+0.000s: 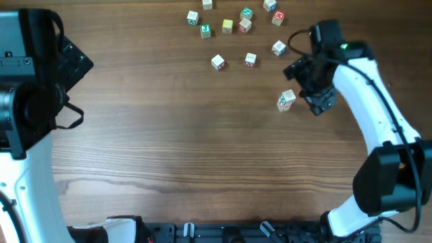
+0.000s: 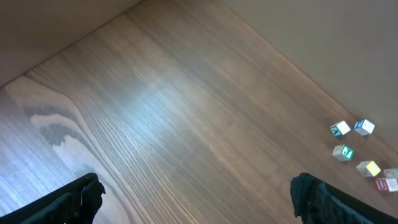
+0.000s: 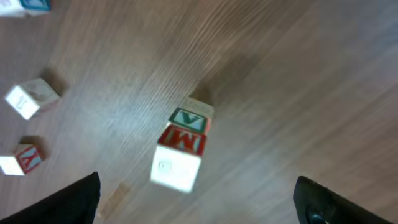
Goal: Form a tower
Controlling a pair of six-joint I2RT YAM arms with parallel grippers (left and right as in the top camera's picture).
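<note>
The tower stands right of the table's middle, a short column of small letter cubes. In the right wrist view the tower shows a blank white top face, a red M cube under it and a green A cube lower down. My right gripper hovers just right of it, open; in its own view the right gripper has the column ahead of its spread fingers, not touching. My left gripper is open over bare wood, with the left arm at the table's left edge.
Several loose letter cubes lie at the back of the table, among them a white cube, a red-marked cube and a yellow cube. Two loose cubes sit left of the tower.
</note>
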